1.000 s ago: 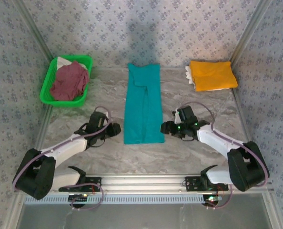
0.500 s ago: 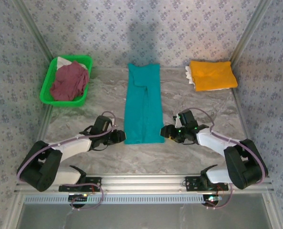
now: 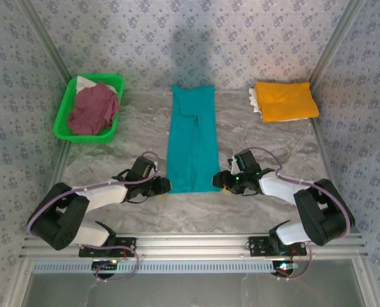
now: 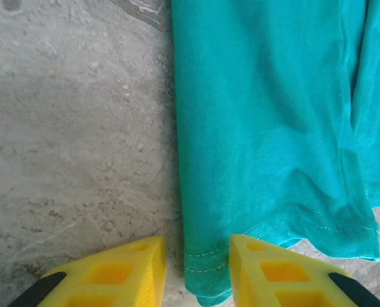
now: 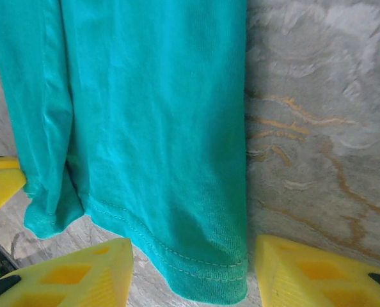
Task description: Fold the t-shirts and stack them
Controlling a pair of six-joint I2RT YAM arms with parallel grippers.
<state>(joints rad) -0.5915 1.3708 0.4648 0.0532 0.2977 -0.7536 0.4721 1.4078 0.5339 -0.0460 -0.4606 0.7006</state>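
Two grippers are sitting low at the near end of the teal t-shirt [image 3: 191, 137] in the top view. The left gripper [image 3: 164, 186] is at its near-left corner and the right gripper [image 3: 218, 181] at its near-right corner. The shirt is lying as a long narrow strip on the table [image 3: 273, 150], running straight ahead of both sets of jaws. By my judgement, that lay suits folding the near hem toward the far end. Far ahead of the right jaws and outward, the orange-yellow t-shirt [image 3: 285, 100] is lying folded, probably as the base of the stack. Far ahead of the left jaws and outward, the maroon t-shirt [image 3: 94, 109] is sitting crumpled in the green basket [image 3: 84, 135], not yet folded.

From the left wrist, the yellow fingers [image 4: 113, 278] are standing partly apart with the stitched hem corner lying between them. Nothing is being clamped. The rest of the cloth is spreading ahead and to the right of the jaws.

From the right wrist, the jaws are standing wider, again straddling a hem corner without gripping it. The cloth is spreading ahead and to their left. Straddling both corners at once looks meant to lift the hem evenly, so the fold is landing square.
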